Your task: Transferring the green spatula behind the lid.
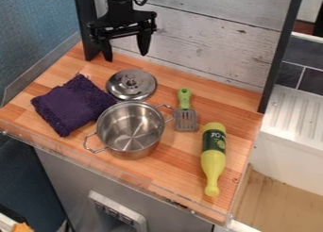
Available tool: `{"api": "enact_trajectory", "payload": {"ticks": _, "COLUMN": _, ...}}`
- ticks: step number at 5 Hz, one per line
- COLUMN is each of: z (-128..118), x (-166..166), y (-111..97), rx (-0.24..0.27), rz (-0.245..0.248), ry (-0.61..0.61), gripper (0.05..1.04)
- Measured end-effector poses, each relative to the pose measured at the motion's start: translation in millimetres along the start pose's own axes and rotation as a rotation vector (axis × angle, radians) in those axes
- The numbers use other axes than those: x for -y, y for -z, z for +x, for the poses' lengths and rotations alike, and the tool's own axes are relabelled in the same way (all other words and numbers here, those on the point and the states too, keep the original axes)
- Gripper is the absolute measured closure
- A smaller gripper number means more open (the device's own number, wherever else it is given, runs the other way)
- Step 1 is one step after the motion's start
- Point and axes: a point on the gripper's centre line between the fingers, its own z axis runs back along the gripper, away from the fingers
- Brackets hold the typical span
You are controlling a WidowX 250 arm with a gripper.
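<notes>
Toy kitchen — wooden counter (176, 174), steel pot (130, 127), lid (131, 84), bottle (214, 155) on top.

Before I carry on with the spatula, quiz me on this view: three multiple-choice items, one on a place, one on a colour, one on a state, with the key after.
1. Where is the spatula?
A. Inside the pot
B. On top of the lid
C. On the counter, between the pot and the bottle

2. What colour is the cloth?
A. Purple
B. White
C. Orange

3. How are the jaws of the gripper?
A. Shut on the lid
B. Open, holding nothing
C. Shut on the spatula

Key:
1. C: it lies on bare wood, with the pot to one side and the bottle to the other.
2. A: the folded fabric is dark purple all over.
3. B: the two jaws hang apart with nothing between their tips.
</notes>
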Motion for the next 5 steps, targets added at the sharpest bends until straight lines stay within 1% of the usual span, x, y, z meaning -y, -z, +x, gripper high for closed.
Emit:
{"api": "enact_trajectory", "payload": {"ticks": 1, "z": -5, "x": -2, "y": 12, "rx": -0.031, "rz": 0.019, "ry": 0.002, "gripper": 0.083}}
{"api": "enact_trajectory", "payload": {"ticks": 2, "z": -18, "x": 7, "y": 17, "rx": -0.050, "rz": 0.021, "ry": 0.029, "gripper": 0.082}}
{"api": "enact_trajectory", "payload": {"ticks": 3, "z": -29, "x": 24, "y": 17, "rx": -0.034, "rz": 0.024, "ry": 0.063, "gripper": 0.082}}
{"api": "enact_trajectory", "payload": {"ticks": 4, "z": -41, "x": 35, "y": 20, "rx": -0.030, "rz": 0.010, "ry": 0.078, "gripper": 0.083}}
{"api": "enact_trajectory", "payload": {"ticks": 5, "z": -52, "x": 52, "y": 20, "rx": -0.018, "rz": -0.014, "ry": 0.123, "gripper": 0.082}}
